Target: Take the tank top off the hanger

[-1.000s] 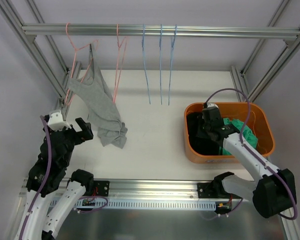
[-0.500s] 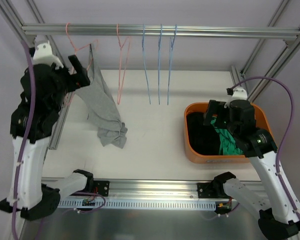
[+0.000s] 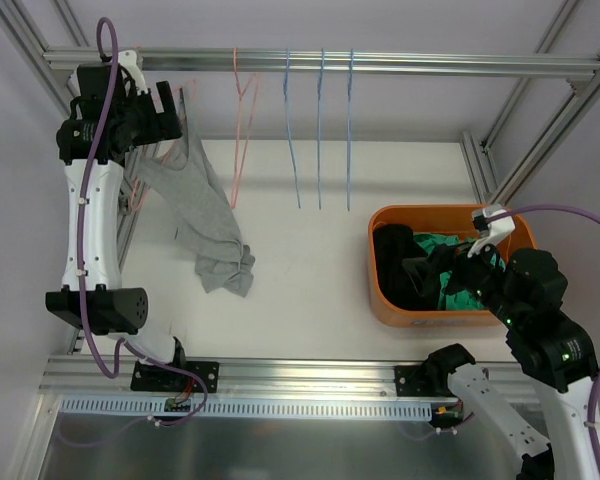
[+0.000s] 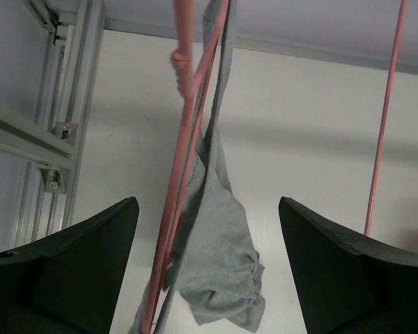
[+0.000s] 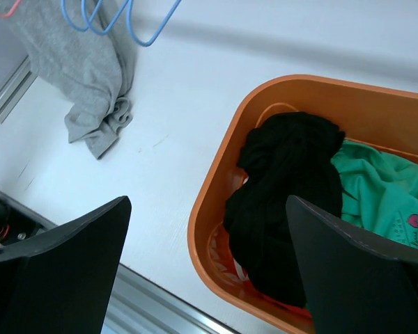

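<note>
A grey tank top (image 3: 195,205) hangs from a pink hanger (image 3: 183,90) at the left end of the rail, and its lower end lies bunched on the white table. My left gripper (image 3: 170,110) is raised beside the top of that hanger. In the left wrist view its open jaws (image 4: 209,205) straddle the hanger's pink wires (image 4: 184,160) and the tank top (image 4: 219,257) below, touching neither. My right gripper (image 3: 435,275) hovers open over the orange bin (image 3: 380,300), holding nothing (image 5: 207,202).
The bin's rim (image 5: 216,174) encloses a black garment (image 5: 292,181) and a green one (image 5: 376,188). An empty pink hanger (image 3: 242,130) and three blue hangers (image 3: 320,130) hang from the metal rail (image 3: 430,66). Aluminium frame posts stand along both sides.
My left arm has swung up to the hanger's top. My right gripper has opened and lifted out of the bin, leaving the garments inside.
</note>
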### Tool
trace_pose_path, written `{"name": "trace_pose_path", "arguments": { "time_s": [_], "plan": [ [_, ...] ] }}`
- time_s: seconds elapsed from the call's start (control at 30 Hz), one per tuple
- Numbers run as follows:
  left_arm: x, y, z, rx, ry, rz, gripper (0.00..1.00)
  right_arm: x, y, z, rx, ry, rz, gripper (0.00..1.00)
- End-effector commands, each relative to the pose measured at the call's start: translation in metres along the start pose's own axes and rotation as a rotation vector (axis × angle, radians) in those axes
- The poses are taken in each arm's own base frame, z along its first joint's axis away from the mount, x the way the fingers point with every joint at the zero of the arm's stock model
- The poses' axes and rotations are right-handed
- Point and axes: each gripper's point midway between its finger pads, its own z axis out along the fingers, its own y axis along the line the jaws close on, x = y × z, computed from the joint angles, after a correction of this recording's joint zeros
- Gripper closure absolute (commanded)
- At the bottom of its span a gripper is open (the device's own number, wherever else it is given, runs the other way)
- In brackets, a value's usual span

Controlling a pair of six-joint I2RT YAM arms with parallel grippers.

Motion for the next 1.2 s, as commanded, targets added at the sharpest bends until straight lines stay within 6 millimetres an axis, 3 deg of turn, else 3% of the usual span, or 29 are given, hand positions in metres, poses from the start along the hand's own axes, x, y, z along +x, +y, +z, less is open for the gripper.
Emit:
{"name": "trace_pose_path", "arguments": {
  "time_s": [0.0,0.2,0.3,0.43,0.6,0.83,0.87,0.93,1.17],
  "plan": [
    [-0.010,-0.019,-0.015,0.123,-0.025,0.061,0.18,0.009,0.015,0.001,-0.103,0.031,-0.032,0.00],
    [-0.012,-0.008,-0.002,0.070,-0.022,0.110,0.73,0.012,0.026,0.008,-0.176,0.013,-0.028,0.00],
    [-0.012,-0.006,0.002,0.059,-0.020,0.106,0.88,0.011,0.031,0.009,-0.203,0.002,-0.024,0.00],
    [-0.015,-0.002,0.009,0.034,-0.019,0.103,1.00,0.011,0.033,0.008,-0.215,0.003,-0.025,0.01],
    [-0.020,-0.005,0.004,0.046,-0.037,0.085,1.00,0.009,0.034,0.005,-0.218,-0.009,-0.027,0.01],
    [-0.056,-0.014,-0.058,0.070,-0.233,0.047,1.00,0.002,0.041,0.003,-0.252,-0.033,-0.028,0.01],
    [-0.052,-0.014,-0.055,0.073,-0.237,0.047,1.00,0.001,0.042,0.004,-0.257,-0.036,-0.028,0.00],
    [-0.066,-0.017,-0.066,0.082,-0.312,0.046,1.00,0.002,0.043,0.003,-0.267,-0.037,-0.024,0.01],
    [-0.059,-0.022,-0.078,0.117,-0.318,0.051,1.00,0.002,0.046,0.001,-0.281,-0.046,-0.025,0.00]
  ]
}}
